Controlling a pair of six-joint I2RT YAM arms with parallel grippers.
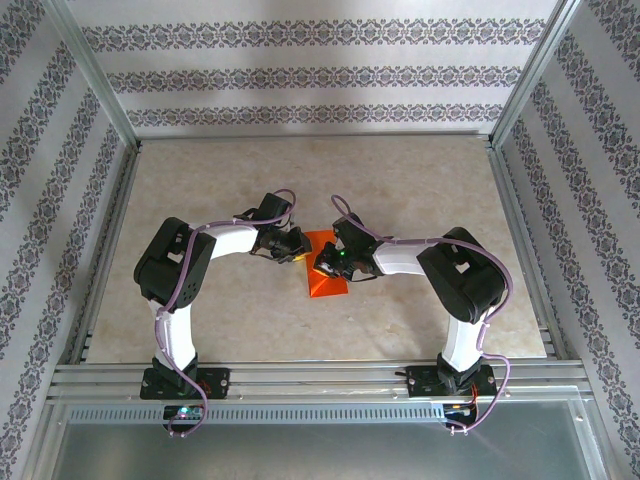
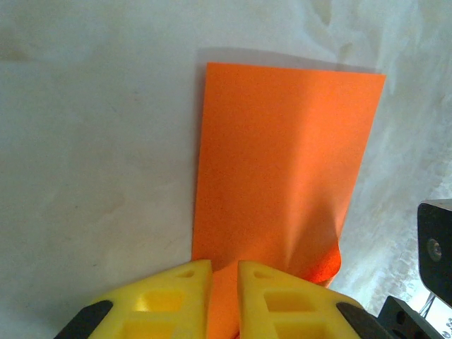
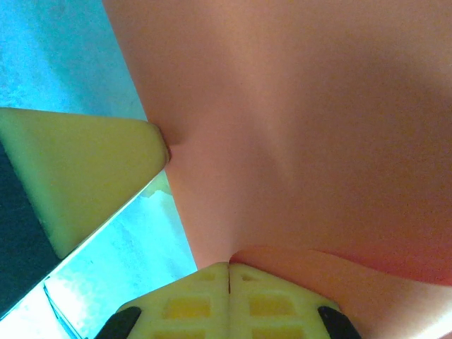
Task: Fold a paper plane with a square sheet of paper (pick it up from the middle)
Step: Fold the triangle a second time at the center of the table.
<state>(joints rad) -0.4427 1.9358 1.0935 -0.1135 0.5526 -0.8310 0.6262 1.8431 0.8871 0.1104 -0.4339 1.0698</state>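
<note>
The square sheet of paper (image 1: 329, 286), bright orange-red, lies near the table's middle and is lifted at one end. In the left wrist view the sheet (image 2: 282, 155) looks like a long rectangle with a curled near corner. My left gripper (image 2: 224, 289) is partly open at its near edge, with paper between the yellow fingers. My right gripper (image 3: 229, 272) has its fingertips pressed together where the sheet (image 3: 304, 127) comes down, pinching its edge. The left gripper (image 1: 300, 252) and right gripper (image 1: 324, 266) meet over the paper. A paper plane is out of view.
The beige table (image 1: 420, 190) is ringed by metal rails (image 1: 320, 375) and patterned walls. The right gripper's black body (image 2: 434, 247) sits close beside the left one. A left finger (image 3: 78, 176) touches the sheet's edge in the right wrist view.
</note>
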